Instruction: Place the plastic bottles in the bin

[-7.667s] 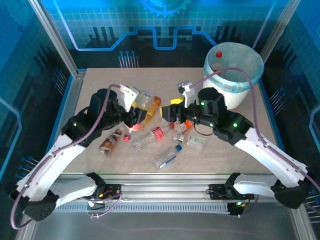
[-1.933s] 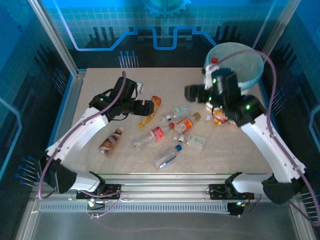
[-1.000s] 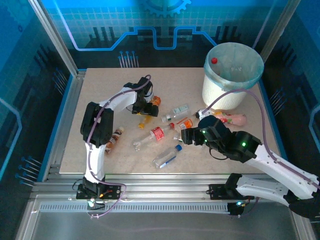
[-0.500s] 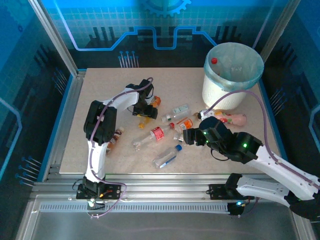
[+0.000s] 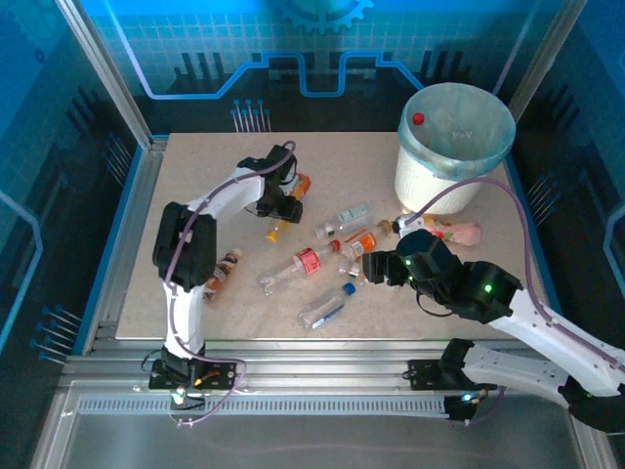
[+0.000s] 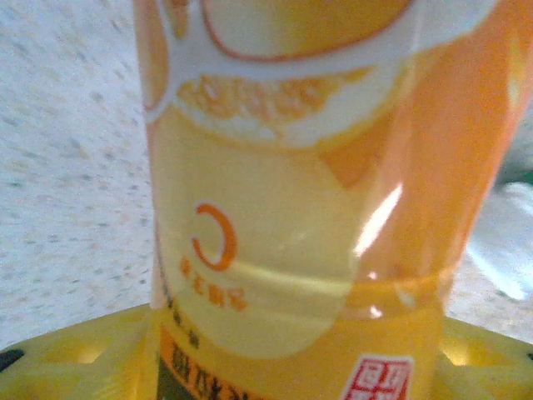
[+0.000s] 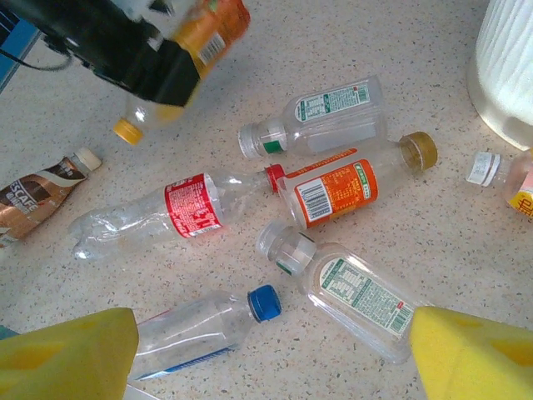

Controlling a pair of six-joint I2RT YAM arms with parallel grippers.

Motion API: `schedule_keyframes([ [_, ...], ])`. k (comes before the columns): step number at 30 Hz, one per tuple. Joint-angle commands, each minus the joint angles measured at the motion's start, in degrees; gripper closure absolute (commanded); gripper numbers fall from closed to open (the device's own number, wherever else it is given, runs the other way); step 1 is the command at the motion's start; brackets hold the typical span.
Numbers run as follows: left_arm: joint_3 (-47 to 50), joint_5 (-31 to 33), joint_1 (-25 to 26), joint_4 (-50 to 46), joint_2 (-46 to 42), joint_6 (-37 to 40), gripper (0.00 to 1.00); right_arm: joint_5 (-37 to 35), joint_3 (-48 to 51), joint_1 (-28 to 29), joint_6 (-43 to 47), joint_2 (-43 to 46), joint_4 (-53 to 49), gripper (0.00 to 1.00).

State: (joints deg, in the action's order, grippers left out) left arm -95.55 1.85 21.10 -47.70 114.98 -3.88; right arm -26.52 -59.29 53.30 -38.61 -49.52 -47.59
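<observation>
Step in hand: pick-up of one of the plastic bottles. The left gripper (image 5: 280, 202) is on the orange-yellow bottle (image 6: 291, 208) in the middle of the table (image 5: 195, 166). Its yellow pads (image 6: 75, 354) sit against both flanks, so it appears pinched. The right gripper (image 7: 275, 354) hovers with fingers spread wide and nothing between them, above the blue-capped bottle (image 7: 208, 325) and a green-label bottle (image 7: 358, 300). Next move, by my judgement: lift the orange-yellow bottle clear and carry it over to the right gripper for a handover. Writing: its label shows an orange slice, a C-shaped mark and small characters too blurred to read. The brown bottle (image 7: 37, 192) shows "SCAF". The red-label bottle (image 7: 191, 212) and the orange-label bottle (image 7: 333, 192), which has a barcode, are illegible.
</observation>
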Motion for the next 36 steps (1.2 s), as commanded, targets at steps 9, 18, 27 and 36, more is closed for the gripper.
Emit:
schedule_keyframes([
  [9, 16.1, -3.3, 6.6, 12.2, -35.9, 6.2, 0.39, 5.9, -10.0, 0.7, 5.4, -4.5, 8.4, 0.15],
  [18, 28.2, -12.0, 18.5, 18.7, -56.2, 7.9, 0.4, 21.8, -12.4, 1.0, 9.8, -4.5, 25.8, 0.13],
  [27, 32.0, -19.5, 21.3, 20.5, -63.0, 6.4, 0.44, 27.4, -14.0, 2.1, 10.2, -7.5, 29.5, 0.1],
  [36, 31.5, -21.5, 23.5, 19.7, -62.9, 7.5, 0.44, 25.1, -18.0, 4.4, 11.4, -12.2, 29.3, 0.09],
])
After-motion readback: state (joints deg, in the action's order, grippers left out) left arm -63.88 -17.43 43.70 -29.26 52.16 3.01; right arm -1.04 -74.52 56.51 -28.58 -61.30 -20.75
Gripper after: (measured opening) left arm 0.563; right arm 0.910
